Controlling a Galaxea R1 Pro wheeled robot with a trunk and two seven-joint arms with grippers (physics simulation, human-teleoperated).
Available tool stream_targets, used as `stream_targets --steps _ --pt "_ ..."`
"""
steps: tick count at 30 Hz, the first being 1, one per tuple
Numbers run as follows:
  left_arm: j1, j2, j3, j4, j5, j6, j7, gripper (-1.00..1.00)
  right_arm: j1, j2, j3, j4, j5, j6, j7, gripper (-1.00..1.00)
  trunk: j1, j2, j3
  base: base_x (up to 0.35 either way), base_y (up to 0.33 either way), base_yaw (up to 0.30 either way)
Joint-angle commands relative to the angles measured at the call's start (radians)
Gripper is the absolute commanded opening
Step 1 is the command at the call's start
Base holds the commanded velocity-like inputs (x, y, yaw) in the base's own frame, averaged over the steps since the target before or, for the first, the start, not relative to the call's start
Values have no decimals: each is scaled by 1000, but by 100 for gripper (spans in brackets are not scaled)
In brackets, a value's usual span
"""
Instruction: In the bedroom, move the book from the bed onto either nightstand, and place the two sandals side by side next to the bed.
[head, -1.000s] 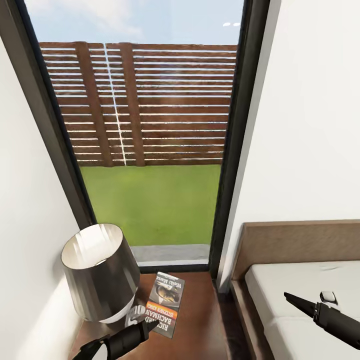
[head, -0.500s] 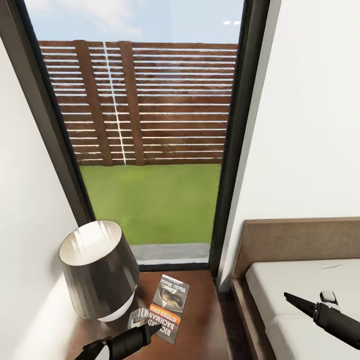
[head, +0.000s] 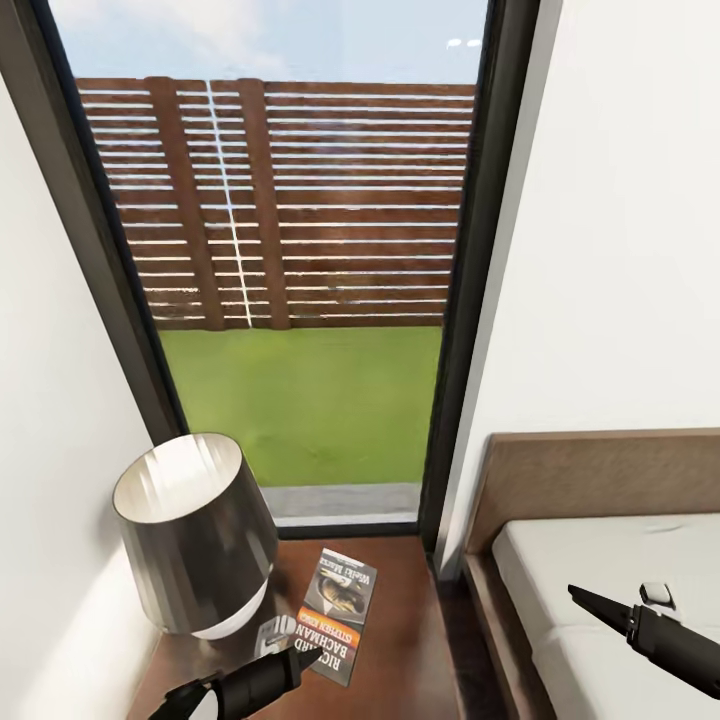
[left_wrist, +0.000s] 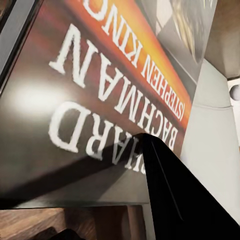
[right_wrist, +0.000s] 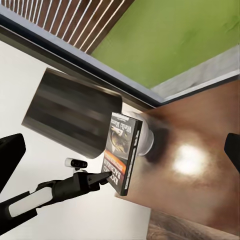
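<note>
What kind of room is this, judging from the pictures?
Most likely a bedroom corner: a bed with a wooden headboard and bare mattress, a nightstand bearing a lamp, with a book held above it by the left gripper, and a tall window facing grass and a fence.

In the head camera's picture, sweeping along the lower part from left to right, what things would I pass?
Lamp → book held over the nightstand by the left gripper → bed with its pale mattress → the right gripper over the mattress.
</note>
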Motion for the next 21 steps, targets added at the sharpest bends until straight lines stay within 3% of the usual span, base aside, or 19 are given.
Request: stream_targets --steps 1,13,17,21 --pt "0 1 -5 -1 11 8 2 -100 0 0 0 0 -4 6 0 100 4 -8 -4 0 0 0" --pt "0 3 15 -4 11 24 9 -100 0 1 0 0 -4 5 0 100 8 -15 -7 0 0 0" --pt "0 4 78 -5 10 39 17 -100 -1 1 1 0 -4 5 0 100 8 -15 -7 0 0 0" --pt "0 4 158 -6 9 43 95 -100 0 1 1 0 -4 5 0 100 8 -15 -7 0 0 0"
